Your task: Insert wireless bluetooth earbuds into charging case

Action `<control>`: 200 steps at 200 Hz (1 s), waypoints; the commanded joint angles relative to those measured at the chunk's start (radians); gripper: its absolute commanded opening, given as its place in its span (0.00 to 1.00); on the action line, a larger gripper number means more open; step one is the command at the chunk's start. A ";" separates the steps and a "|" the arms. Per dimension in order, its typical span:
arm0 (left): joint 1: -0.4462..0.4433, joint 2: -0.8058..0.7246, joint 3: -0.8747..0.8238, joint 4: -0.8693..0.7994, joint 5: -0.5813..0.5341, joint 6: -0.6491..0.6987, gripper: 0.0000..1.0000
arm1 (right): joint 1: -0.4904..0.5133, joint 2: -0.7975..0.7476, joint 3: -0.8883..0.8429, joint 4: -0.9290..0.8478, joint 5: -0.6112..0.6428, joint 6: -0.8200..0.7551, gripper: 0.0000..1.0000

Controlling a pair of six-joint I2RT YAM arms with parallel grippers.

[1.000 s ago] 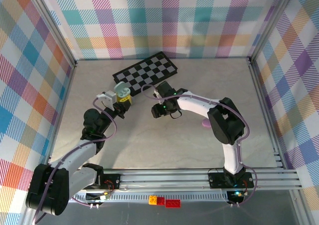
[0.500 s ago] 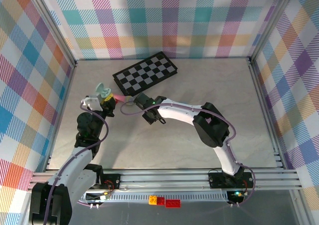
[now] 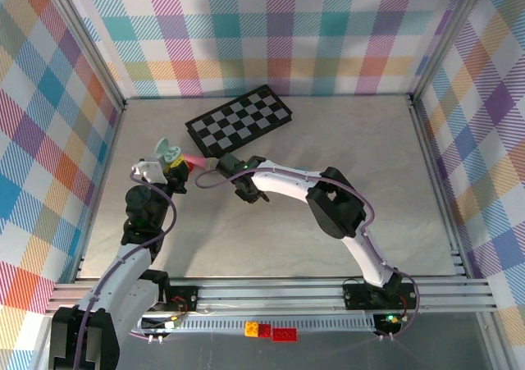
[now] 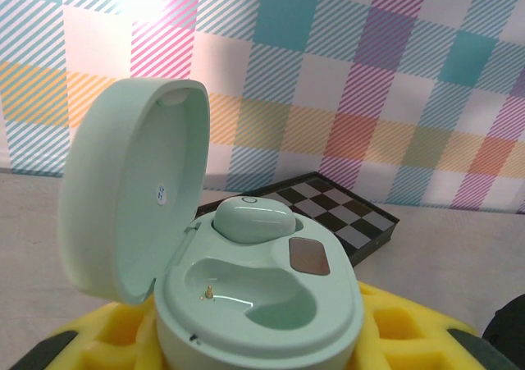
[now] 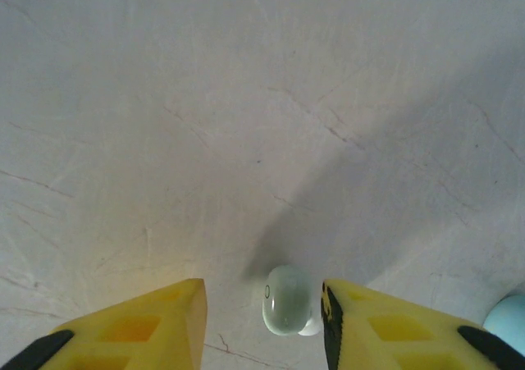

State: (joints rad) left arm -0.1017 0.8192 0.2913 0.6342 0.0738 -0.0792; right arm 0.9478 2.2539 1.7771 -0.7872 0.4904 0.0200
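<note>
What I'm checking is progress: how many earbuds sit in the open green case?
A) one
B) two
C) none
A: one earbud sits in the case; its other slot is empty.

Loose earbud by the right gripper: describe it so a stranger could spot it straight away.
Start at the checkerboard at the table's back; the right gripper reaches down just in front of it. Between its yellow fingers, on the pale tabletop, lies the earbud. It is pale green, unlike the bluish piece beside it.
</note>
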 commanded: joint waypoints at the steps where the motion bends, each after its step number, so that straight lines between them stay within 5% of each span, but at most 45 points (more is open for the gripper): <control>1: 0.013 -0.019 0.002 0.008 0.028 -0.008 0.36 | 0.000 0.026 0.034 -0.048 0.024 0.000 0.39; 200: 0.013 0.003 -0.001 0.040 0.078 -0.014 0.37 | -0.027 0.064 0.047 -0.078 0.017 -0.003 0.21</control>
State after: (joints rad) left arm -0.1013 0.8253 0.2913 0.6304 0.1287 -0.0864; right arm 0.9230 2.2833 1.8080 -0.8398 0.5156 0.0174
